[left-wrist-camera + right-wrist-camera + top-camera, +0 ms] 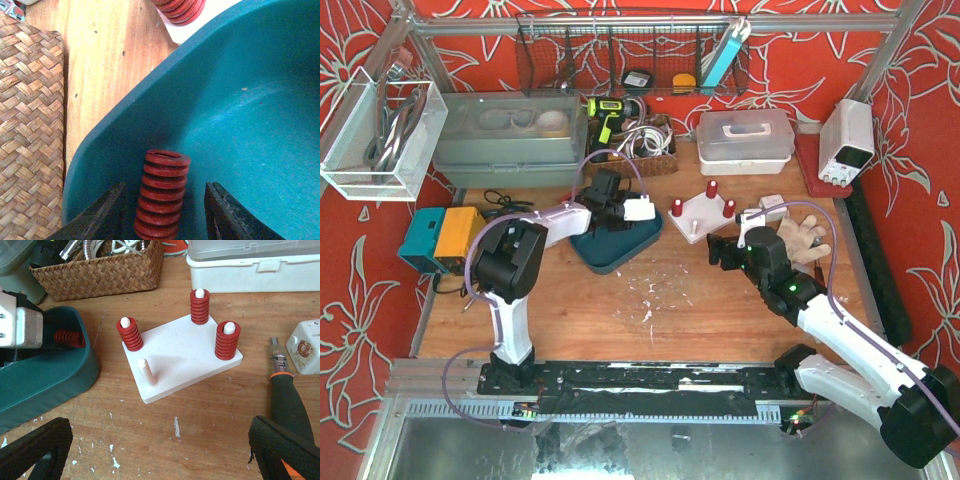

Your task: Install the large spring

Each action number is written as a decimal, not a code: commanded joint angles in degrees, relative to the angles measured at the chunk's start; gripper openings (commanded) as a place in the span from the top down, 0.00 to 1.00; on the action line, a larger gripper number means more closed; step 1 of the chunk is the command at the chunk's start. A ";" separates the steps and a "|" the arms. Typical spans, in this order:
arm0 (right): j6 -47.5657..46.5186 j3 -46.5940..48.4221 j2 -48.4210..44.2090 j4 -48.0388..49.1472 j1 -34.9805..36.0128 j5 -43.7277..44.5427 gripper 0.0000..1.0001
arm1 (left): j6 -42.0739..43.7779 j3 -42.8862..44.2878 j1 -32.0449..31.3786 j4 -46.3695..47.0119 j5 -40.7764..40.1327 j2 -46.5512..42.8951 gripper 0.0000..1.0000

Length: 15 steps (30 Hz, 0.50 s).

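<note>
A large red spring (162,195) lies on its side in a teal tray (150,100), near the tray's corner. My left gripper (165,186) is open and straddles the spring, with a gap on each side. In the top view the left gripper (616,218) reaches down into the tray (620,250). The spring also shows in the right wrist view (68,338). A white peg board (185,355) holds three red springs on pegs and one bare peg (146,371) at its near left corner. My right gripper (160,450) is open and empty, over the table in front of the board.
A wicker basket (100,270) stands behind the tray. A white lidded box (250,265) stands behind the board. A screwdriver (285,390) and a small white device (305,345) lie right of the board. A glove (805,238) lies by the right arm.
</note>
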 commanded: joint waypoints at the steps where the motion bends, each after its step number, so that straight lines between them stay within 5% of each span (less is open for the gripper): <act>1: -0.22 -0.23 -0.37 0.40 0.13 1.29 0.03 | 2.76 3.31 0.40 -3.69 -0.87 3.08 0.55; 15: 0.02 -0.38 0.76 0.97 0.15 1.09 0.03 | 1.57 8.67 1.43 -12.81 -3.37 9.28 0.56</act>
